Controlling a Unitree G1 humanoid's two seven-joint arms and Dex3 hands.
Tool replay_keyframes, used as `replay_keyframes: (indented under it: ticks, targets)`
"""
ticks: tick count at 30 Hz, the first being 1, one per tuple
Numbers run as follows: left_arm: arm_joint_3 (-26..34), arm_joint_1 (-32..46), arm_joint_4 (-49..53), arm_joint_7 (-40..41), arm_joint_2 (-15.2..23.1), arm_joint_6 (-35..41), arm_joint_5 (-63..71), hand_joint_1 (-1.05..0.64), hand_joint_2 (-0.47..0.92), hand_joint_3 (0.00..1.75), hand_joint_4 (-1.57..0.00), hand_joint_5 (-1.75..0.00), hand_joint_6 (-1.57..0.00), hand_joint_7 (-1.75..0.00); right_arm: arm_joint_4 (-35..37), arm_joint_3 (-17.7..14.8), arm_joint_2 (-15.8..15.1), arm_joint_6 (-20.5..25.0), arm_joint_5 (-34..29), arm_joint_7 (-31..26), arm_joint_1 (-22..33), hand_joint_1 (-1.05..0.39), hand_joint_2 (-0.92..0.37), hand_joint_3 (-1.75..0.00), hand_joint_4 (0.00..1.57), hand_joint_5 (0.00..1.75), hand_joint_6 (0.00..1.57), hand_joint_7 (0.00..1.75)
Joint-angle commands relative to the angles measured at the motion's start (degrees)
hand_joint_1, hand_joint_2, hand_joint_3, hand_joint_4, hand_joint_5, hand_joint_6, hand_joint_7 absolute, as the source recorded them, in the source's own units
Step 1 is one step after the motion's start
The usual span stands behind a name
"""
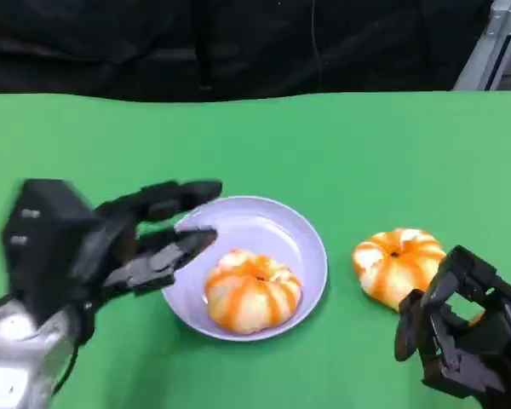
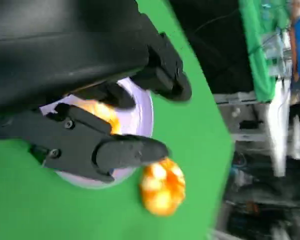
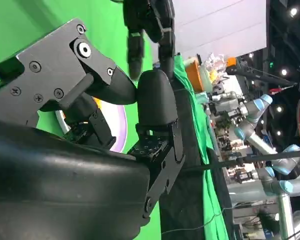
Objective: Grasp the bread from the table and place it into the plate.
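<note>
One striped bread roll (image 1: 252,290) already in lilac plate (image 1: 272,223). Second roll (image 1: 399,264) on green table (image 1: 341,145), right of plate, not yet grasped. Left hand (image 1: 145,243) spread, empty, over plate rim. Right hand (image 1: 460,328) just beside second roll, fingers curled, empty.
</note>
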Motion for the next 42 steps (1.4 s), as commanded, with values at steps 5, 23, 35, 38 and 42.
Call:
replay_keyframes:
  ticks: [5, 23, 35, 38, 42]
  targets:
    - [8.6, 8.8, -13.6, -1.3, 1.8, 12.9, -15.8, 0.07, 0.57, 1.45, -0.93, -1.59, -0.93, -1.34, -0.7, -0.4, -0.6, 0.4, 0.1, -0.5, 0.2, -0.15, -0.44, -1.3, 0.88, 1.75, 0.72, 1.62]
    - [9.3, 21.4, -7.7, -11.6, 4.2, -3.0, -16.0, 0.0, 0.6, 1.34, -0.91, -1.75, -0.79, -1.75, -0.5, -1.9, -1.8, 1.7, 1.6, 1.0, 0.1, -0.14, -0.44, -1.28, 0.87, 1.75, 0.71, 1.61]
    - [8.8, 21.3, -7.3, -11.1, 5.3, -4.1, -15.7, 0.0, 0.62, 1.27, -0.89, -1.75, -0.79, -1.75, -0.8, -1.1, -1.3, 0.9, 1.1, 0.7, 0.5, -0.12, -0.44, -1.29, 0.88, 1.75, 0.7, 1.64]
    - [8.7, 21.4, -7.3, -11.2, 5.4, -4.1, -15.8, 0.0, 0.63, 1.27, -0.89, -1.75, -0.79, -1.75, -1.0, -0.9, -1.4, 1.0, 1.0, 0.7, 0.6, -0.13, -0.45, -1.3, 0.88, 1.75, 0.7, 1.64]
    - [8.7, 21.4, -7.3, -10.8, 5.1, -4.2, -15.7, 0.0, 0.63, 1.28, -0.9, -1.75, -0.79, -1.75, -1.0, -1.0, -1.3, 1.2, 1.3, 0.6, 0.5, -0.14, -0.45, -1.29, 0.88, 1.75, 0.71, 1.63]
